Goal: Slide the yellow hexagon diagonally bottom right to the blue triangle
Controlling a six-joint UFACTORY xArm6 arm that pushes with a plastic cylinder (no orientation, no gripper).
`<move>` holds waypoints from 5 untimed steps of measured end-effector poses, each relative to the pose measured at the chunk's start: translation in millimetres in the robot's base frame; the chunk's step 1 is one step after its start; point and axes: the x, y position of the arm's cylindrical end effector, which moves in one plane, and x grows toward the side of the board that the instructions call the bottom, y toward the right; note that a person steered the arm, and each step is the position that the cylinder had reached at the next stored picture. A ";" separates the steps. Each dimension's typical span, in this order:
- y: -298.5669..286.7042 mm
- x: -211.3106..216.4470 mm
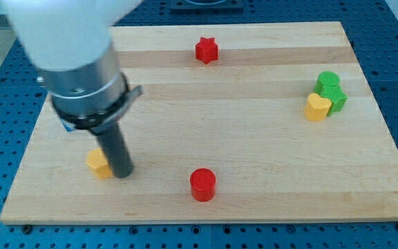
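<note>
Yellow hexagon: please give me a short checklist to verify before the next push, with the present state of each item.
1. My tip is beside the yellow hexagon, on its right: ok; whether they touch: cannot tell.
2. Blue triangle located: cannot tell; only a blue bit shows behind the arm, its shape hidden.
3. Hexagon already at bottom right of the blue bit: ok, roughly.
4. Red cylinder away from the hexagon: ok.
5. Hexagon on the board, not at its edge: ok.
</note>
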 end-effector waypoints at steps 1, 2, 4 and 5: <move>3.1 1.0; 4.0 3.7; -49.3 33.2; -54.5 19.7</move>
